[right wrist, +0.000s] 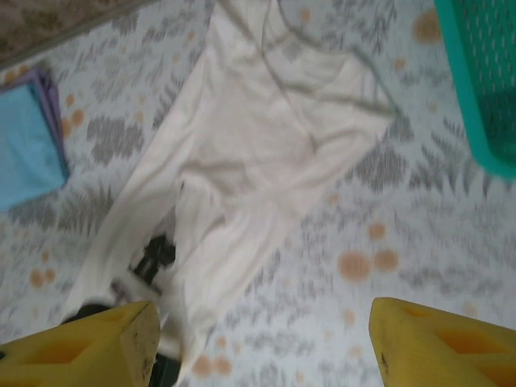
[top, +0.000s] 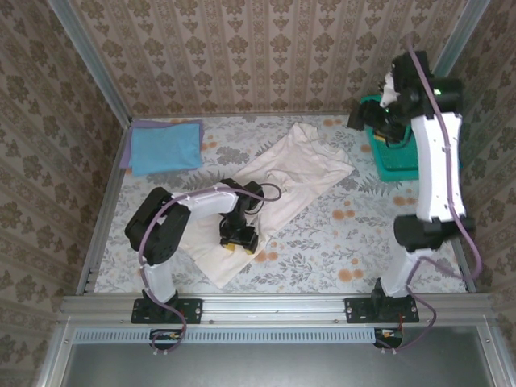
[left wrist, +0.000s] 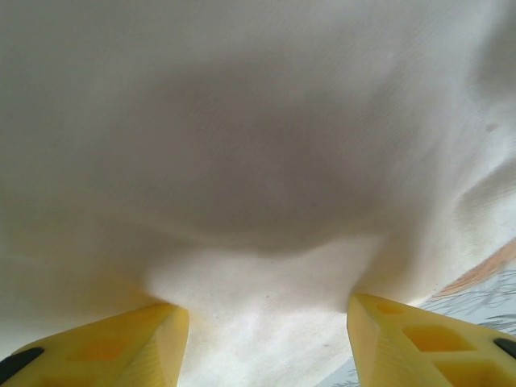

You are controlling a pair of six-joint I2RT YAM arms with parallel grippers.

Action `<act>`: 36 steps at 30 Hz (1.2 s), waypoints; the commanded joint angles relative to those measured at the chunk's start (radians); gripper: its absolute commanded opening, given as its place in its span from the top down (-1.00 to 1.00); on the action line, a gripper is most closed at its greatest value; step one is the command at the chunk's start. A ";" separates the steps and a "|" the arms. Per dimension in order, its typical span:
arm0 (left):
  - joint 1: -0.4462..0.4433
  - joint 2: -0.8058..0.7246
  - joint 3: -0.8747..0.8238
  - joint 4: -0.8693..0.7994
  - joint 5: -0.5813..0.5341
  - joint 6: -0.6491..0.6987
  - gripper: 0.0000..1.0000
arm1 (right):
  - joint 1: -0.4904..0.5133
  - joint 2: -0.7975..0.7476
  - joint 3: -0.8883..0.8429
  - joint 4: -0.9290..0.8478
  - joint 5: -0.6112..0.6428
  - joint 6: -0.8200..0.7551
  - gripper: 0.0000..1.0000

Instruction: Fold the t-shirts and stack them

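Off-white t-shirt [top: 294, 173] spread diagonally at mid-table; light blue t-shirt [top: 165, 147] folded flat in the far-left corner. Left gripper [top: 239, 239] low on the near hem, jaws apart, cloth between fingers [left wrist: 133, 343]. Right gripper [right wrist: 262, 330] raised near teal basket [top: 399, 165], jaws wide apart. Judged light, limp, easily bunched; best pinched at hem edge or corners.

The basket [top: 401, 164] is teal plastic mesh and stands at the far right of the table, close to the right wall; the right wrist view catches the basket's corner [right wrist: 484, 72] at its upper right. The tablecloth [top: 322, 234] is pale, printed with grey leaves and orange flowers. A strip of purple cloth [top: 126, 147] lies in the far left corner. The walls [top: 266, 56] carry beige damask paper. A metal rail [top: 274, 306] runs along the near edge
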 commanded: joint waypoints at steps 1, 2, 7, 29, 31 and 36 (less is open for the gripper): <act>-0.059 0.085 0.049 0.098 0.065 -0.088 -0.12 | 0.033 -0.196 -0.163 -0.083 -0.058 -0.011 -0.43; -0.075 0.105 0.074 0.104 0.071 -0.101 -0.11 | 0.046 -0.241 -0.210 -0.084 -0.044 -0.011 -0.43; -0.183 0.235 0.262 0.097 0.111 -0.212 -0.10 | 0.082 -0.542 -0.567 -0.045 -0.027 0.010 -0.45; -0.214 0.017 0.425 0.046 0.042 -0.373 -0.76 | 0.094 -0.885 -1.437 0.526 -0.115 0.310 -0.50; -0.130 -0.080 0.346 0.073 0.052 -0.344 -0.78 | 0.096 -0.809 -1.461 0.662 -0.068 0.351 -0.50; 0.159 -0.232 0.210 0.142 0.101 -0.264 -0.77 | 0.095 -0.540 -1.440 0.940 0.052 0.407 -0.49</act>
